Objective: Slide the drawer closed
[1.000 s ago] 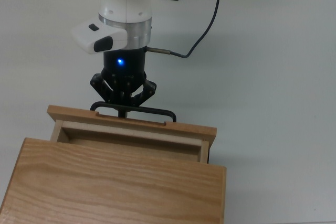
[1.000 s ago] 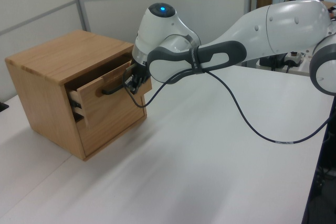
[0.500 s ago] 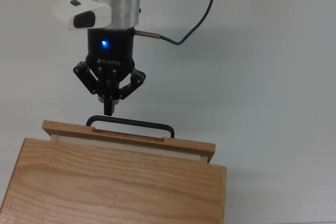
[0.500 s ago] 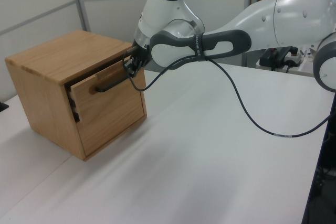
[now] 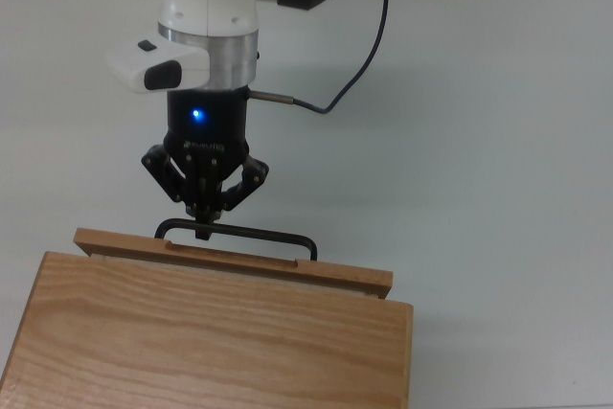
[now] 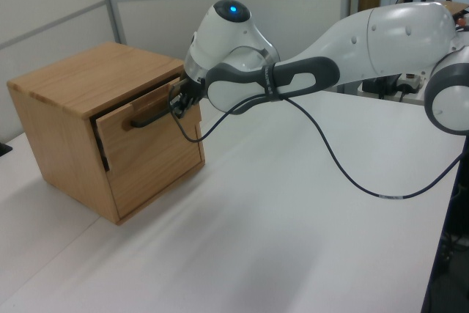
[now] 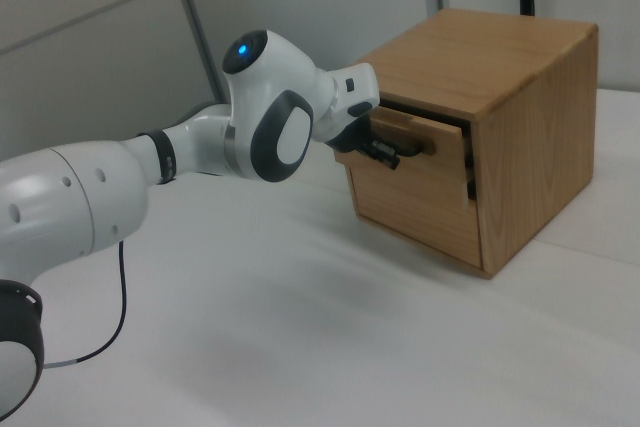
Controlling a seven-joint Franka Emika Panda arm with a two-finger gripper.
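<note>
The fingers [image 5: 204, 220] are pressed together into one narrow tip, with nothing between them, and that tip meets the black bar handle [image 5: 251, 233] toward its end on the top view's left. The gripper [image 5: 204, 227] hangs from the white Panda arm [image 5: 209, 7], whose blue light glows on the black wrist body.

The drawer [image 5: 230, 265] sits in the wooden cabinet [image 5: 206, 342], almost fully in: from the top view only its front panel and a thin pale strip behind it show past the cabinet top, and the tray itself is hidden under that top. In the left view the drawer front [image 6: 150, 141] stands slightly proud of the cabinet [image 6: 66, 100], with a dark gap along its edge on the left view's left. There the fingertips show below the wrist, meeting the handle at its right-hand end. In the right view the gripper [image 7: 385, 154] is a dark blur against the drawer [image 7: 415, 182], and the handle is mostly hidden behind it.

A black cable [image 5: 359, 45] loops from the wrist across the white table [image 5: 498, 141]. The arm's upper part is cut off by the top view's top edge.
</note>
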